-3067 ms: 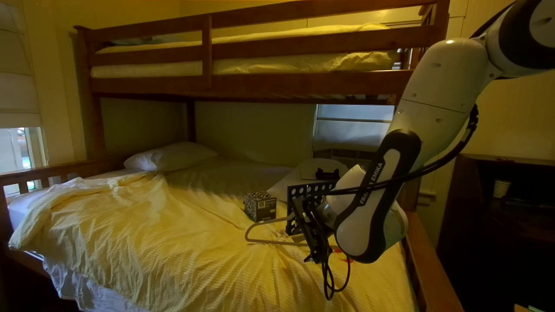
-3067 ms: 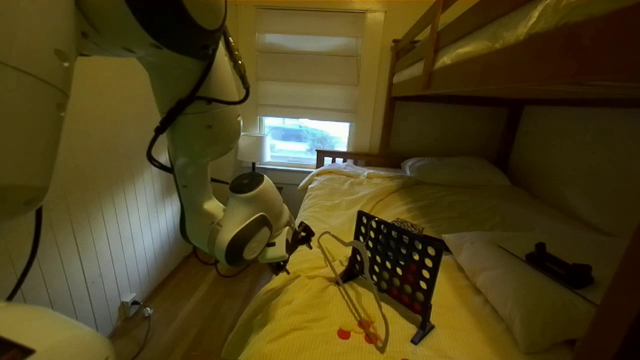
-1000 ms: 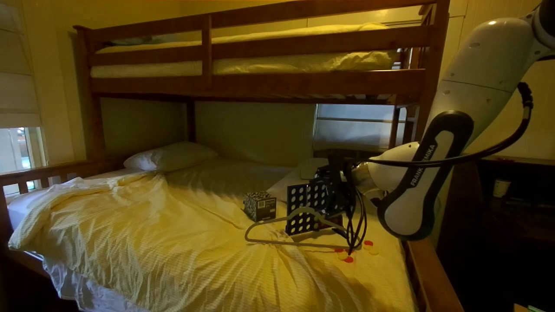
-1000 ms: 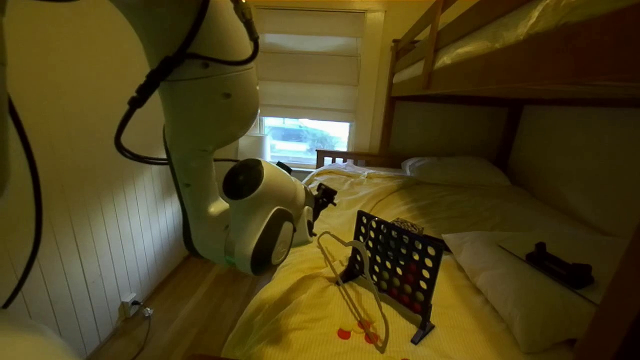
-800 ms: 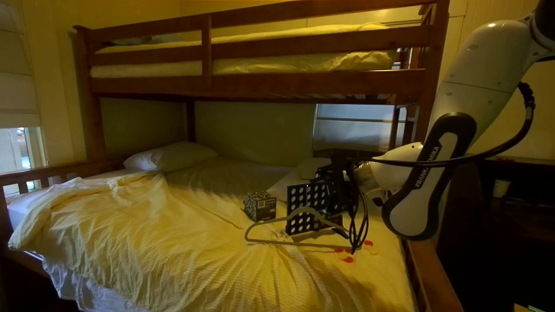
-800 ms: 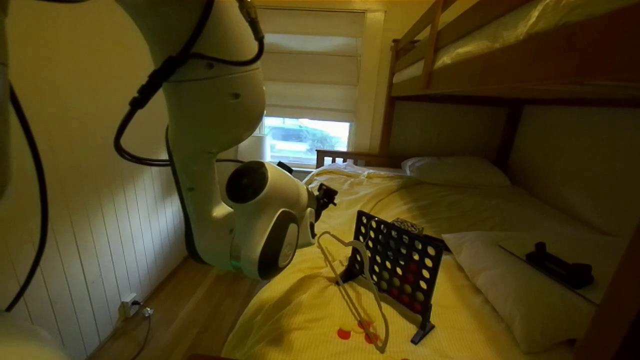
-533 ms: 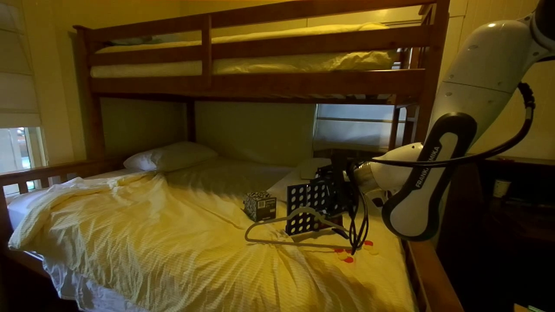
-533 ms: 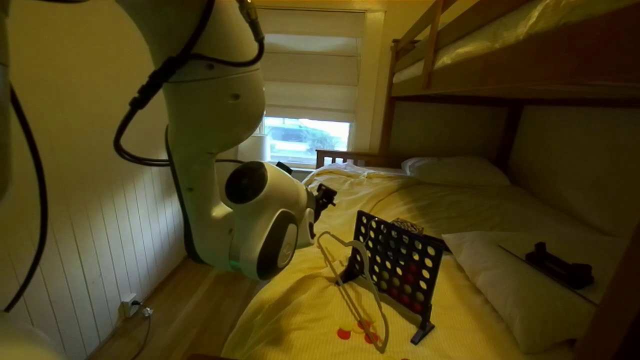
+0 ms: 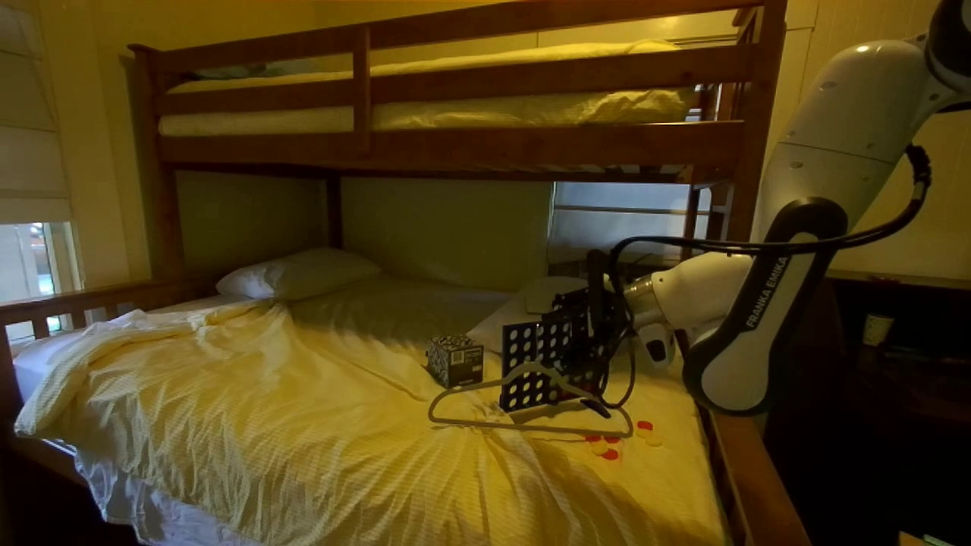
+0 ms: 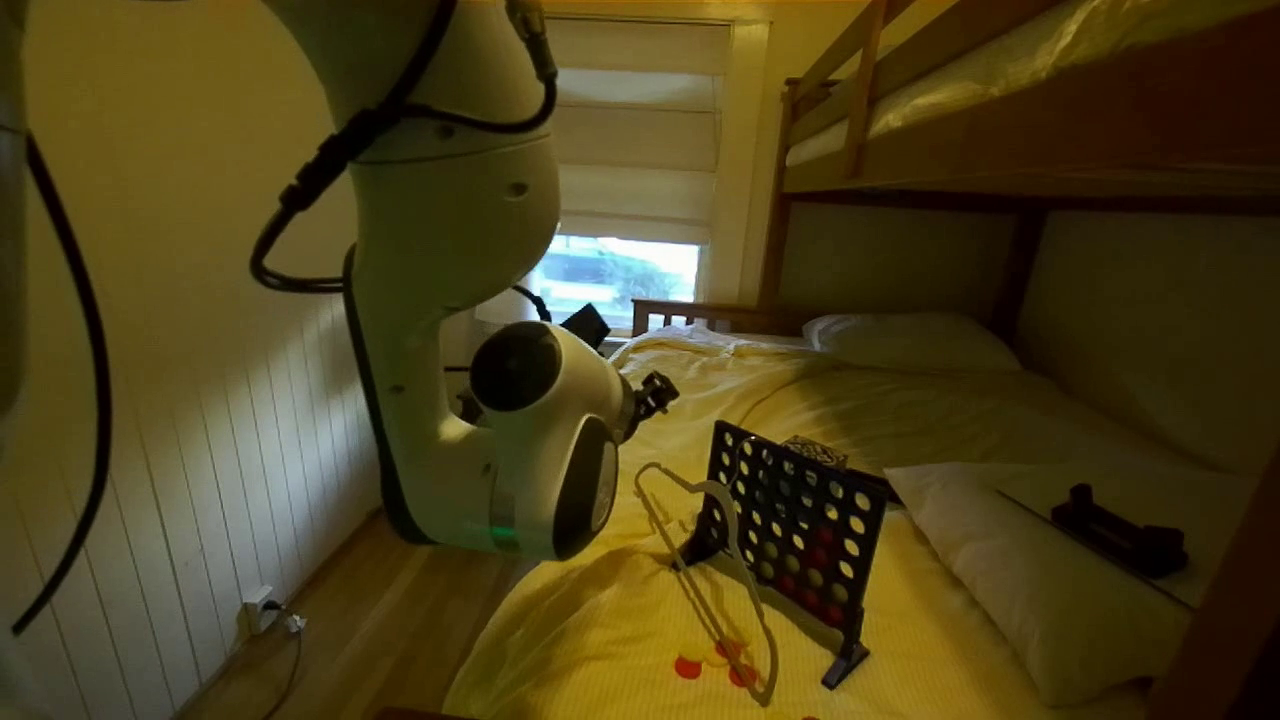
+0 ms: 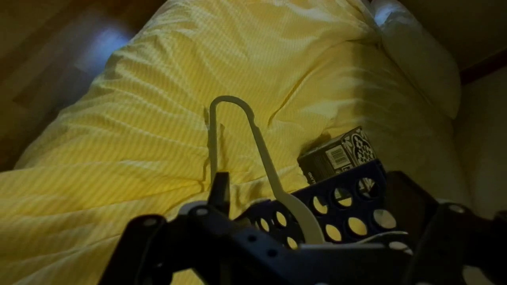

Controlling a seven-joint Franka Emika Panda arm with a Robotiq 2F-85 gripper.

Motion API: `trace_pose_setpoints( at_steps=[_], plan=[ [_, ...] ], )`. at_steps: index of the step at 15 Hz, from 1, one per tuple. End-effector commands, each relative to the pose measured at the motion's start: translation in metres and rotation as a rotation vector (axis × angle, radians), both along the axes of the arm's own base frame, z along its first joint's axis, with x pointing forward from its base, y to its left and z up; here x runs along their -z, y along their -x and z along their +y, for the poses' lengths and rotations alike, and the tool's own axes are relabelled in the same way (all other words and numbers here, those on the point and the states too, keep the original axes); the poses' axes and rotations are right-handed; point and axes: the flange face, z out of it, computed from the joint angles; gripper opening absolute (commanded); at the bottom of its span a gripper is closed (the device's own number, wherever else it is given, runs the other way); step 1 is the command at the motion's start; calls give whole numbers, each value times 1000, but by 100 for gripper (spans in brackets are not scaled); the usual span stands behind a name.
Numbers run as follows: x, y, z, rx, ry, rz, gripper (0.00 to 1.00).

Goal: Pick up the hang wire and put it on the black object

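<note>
Hang wire (image 11: 268, 164) on bed (image 9: 250, 425) | arm (image 9: 774, 303) bent, wrist (image 10: 582, 385) hovering near | fingers (image 11: 221, 194) spread wide

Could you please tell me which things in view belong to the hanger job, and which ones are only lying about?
For the job:
gripper, open
clothes hanger, not gripped
black grid board, standing upright

Only lying about:
patterned box
loose red and yellow discs
pillows
black item, unclear what
</note>
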Motion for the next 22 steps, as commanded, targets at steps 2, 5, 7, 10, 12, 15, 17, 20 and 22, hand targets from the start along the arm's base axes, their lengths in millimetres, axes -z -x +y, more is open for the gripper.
trace_pose_setpoints(
  at_steps=[2, 5, 7, 10, 12, 15, 17, 20, 22],
  plan=[
    [-3, 13, -22, 64, -241, 50, 100],
    [23, 39, -19, 119, -343, 32, 100],
    [35, 31, -24, 156, -416, 48, 100],
    [46, 33, -35, 231, -504, 94, 100],
    [48, 31, -46, 296, -564, 105, 100],
    [36, 27, -67, 397, -647, 104, 100],
    [27, 24, -77, 445, -680, 102, 100],
    [14, 21, -86, 490, -708, 103, 100],
    [6, 20, -88, 501, -719, 108, 100]
  ],
)
